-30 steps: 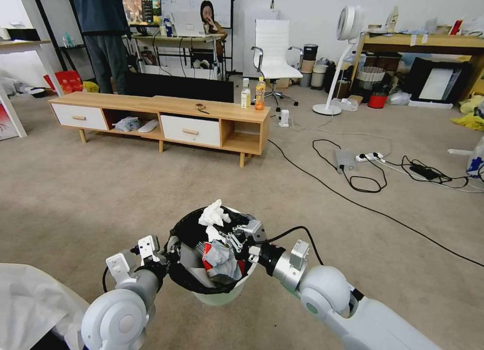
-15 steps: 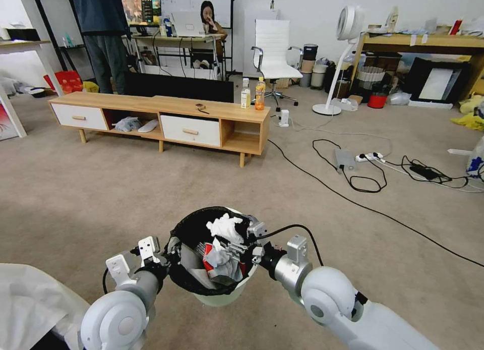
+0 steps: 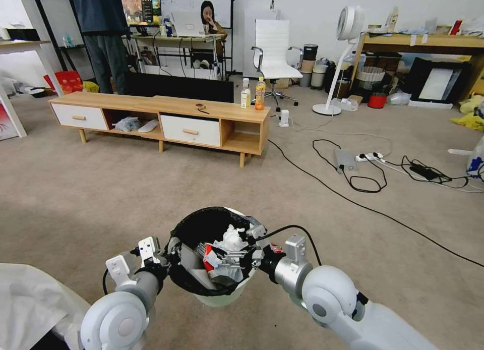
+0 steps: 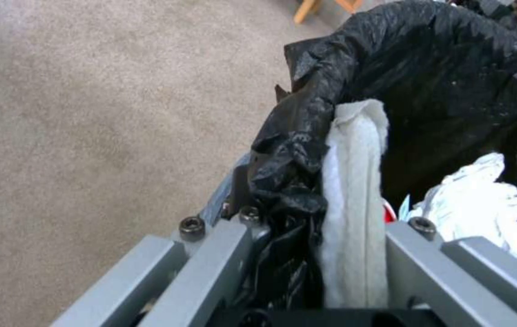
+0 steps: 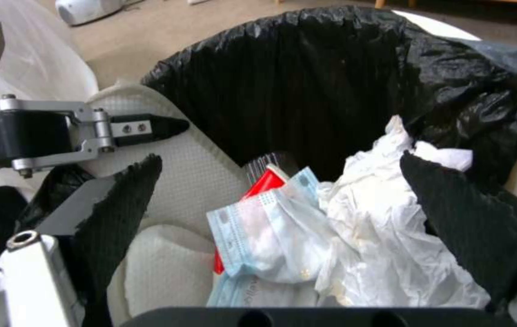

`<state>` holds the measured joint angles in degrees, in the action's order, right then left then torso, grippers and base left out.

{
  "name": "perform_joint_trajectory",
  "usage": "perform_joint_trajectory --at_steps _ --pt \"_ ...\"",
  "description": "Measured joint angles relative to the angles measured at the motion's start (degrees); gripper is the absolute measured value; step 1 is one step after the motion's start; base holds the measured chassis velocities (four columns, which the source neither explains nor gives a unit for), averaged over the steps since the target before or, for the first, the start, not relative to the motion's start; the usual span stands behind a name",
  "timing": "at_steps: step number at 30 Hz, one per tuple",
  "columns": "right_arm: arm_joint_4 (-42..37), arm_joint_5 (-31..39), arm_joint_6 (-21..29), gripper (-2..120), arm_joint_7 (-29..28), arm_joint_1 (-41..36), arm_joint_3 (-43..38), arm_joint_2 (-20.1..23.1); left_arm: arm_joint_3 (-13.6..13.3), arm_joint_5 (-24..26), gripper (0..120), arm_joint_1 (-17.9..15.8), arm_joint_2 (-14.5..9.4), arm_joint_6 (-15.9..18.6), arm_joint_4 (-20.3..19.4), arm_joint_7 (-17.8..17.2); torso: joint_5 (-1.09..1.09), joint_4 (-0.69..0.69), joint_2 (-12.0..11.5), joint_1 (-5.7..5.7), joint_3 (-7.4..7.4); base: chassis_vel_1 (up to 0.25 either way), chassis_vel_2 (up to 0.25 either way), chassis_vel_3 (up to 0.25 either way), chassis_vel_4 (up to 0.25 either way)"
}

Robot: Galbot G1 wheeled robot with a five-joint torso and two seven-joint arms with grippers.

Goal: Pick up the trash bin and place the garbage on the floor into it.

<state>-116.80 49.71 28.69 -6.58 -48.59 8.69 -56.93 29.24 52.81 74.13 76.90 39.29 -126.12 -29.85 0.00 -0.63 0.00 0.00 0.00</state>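
Note:
The trash bin (image 3: pixel 222 295), white with a black bag over its rim, hangs just above the floor (image 3: pixel 101 188) in front of me. My left gripper (image 3: pixel 169 250) is shut on the near-left rim; bag and a whitish piece of garbage sit pinched between its fingers (image 4: pixel 210 254). My right gripper (image 3: pixel 237 254) reaches down inside the bin and stands open, its black pads (image 5: pixel 119 204) spread wide. Between them a white tissue wad (image 5: pixel 385 236) rests on the garbage (image 5: pixel 258 227), a pile of a pale blue piece and red-white paper. A red piece of litter shows on the carpet nearby.
A low wooden cabinet (image 3: pixel 161 118) with two drink bottles (image 3: pixel 252 95) stands ahead. Black cables (image 3: pixel 353 188) and a power strip (image 3: pixel 370 157) cross the carpet to the right. A white sheet (image 3: pixel 30 299) lies at the lower left.
My right gripper has gone down from above the rim into the bin, taking the white tissue with it; the tissue now lies on the pile. Left gripper and bin have stayed put.

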Motion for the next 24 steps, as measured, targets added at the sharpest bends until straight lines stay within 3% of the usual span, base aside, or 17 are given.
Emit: perform_joint_trajectory --at_steps 11,14,16,24 --pt "-1.8 3.6 1.7 100 -2.5 -0.5 -0.2 -0.7 0.2 -0.4 7 0.6 0.0 -0.2 -0.3 0.3 0.00 0.00 0.0 0.00 0.00 0.000 0.000 0.000 0.000" --pt "-2.4 0.3 0.1 100 -1.6 -1.1 -2.0 -0.7 0.3 -0.4 7 0.6 0.0 -0.2 -0.3 0.4 0.00 0.00 0.0 0.00 0.00 0.000 0.000 0.000 0.000" --pt "-2.8 -6.3 -3.5 100 0.3 -1.2 -4.9 -0.8 0.6 -0.2 7 0.5 0.0 -0.2 -0.4 0.4 0.00 0.00 0.0 0.00 0.00 0.000 0.000 0.000 0.000" --pt "-5.1 -13.4 -8.6 100 -0.6 -0.9 -14.1 -0.4 1.6 0.4 7 -0.2 -0.2 -0.2 -0.5 0.3 0.00 0.01 0.0 0.00 0.00 0.000 0.000 0.000 0.000"
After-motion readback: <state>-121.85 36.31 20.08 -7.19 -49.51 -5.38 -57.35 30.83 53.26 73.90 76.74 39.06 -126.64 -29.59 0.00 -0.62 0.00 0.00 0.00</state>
